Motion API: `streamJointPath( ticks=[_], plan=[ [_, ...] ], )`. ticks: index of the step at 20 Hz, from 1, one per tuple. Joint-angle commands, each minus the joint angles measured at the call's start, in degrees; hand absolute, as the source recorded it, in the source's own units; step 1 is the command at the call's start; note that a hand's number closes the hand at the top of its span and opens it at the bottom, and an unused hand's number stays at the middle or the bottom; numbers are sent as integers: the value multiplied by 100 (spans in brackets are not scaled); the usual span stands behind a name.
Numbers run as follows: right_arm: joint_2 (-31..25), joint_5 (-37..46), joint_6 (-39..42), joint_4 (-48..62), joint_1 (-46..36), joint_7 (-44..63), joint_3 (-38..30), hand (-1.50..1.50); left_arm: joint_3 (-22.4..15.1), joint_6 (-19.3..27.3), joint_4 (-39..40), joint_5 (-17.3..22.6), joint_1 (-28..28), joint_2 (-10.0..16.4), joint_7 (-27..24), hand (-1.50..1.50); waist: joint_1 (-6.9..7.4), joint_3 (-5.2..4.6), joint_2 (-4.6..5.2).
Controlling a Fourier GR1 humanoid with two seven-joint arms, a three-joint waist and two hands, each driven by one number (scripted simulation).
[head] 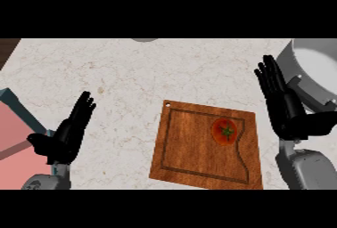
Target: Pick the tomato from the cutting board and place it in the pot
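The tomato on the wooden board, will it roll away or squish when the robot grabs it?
The tomato looks round, so a sideways push would probably send it rolling across the flat cutting board. Its red skin looks smooth, so it may be slippery to hold. Tomatoes are usually soft, so a hard squeeze could squish it.

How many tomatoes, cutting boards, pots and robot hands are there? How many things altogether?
Tomato: 1
Cutting board: 1
Pot: 1
Hands: 2 (left hand, right hand)
Total: 5
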Motion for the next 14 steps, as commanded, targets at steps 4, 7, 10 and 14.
streamJointPath(
  ticks=[4, 7, 10, 14],
  plan=[
    [-291, -1141, 2447, -278, -1333, -393, 628, 150, 151, 123, -255, -87, -611, 34, -150, 0, 608, 30, -93],
    [-1368, 197, 2678, -796, -2115, -1103, 504, 150, 191, 132, -275, -35, -695, 10, -135, 0, 535, -59, -340],
    [-1537, -468, 3935, 101, -2039, -2211, 349, -150, 293, 280, -474, 7, -1141, -27, 32, 0, 589, 49, 67],
    [-1984, -254, 4961, 274, -2148, -3681, 305, -150, 364, 321, -470, 38, -1195, -12, 99, 0, 561, 52, 81]
  ],
)
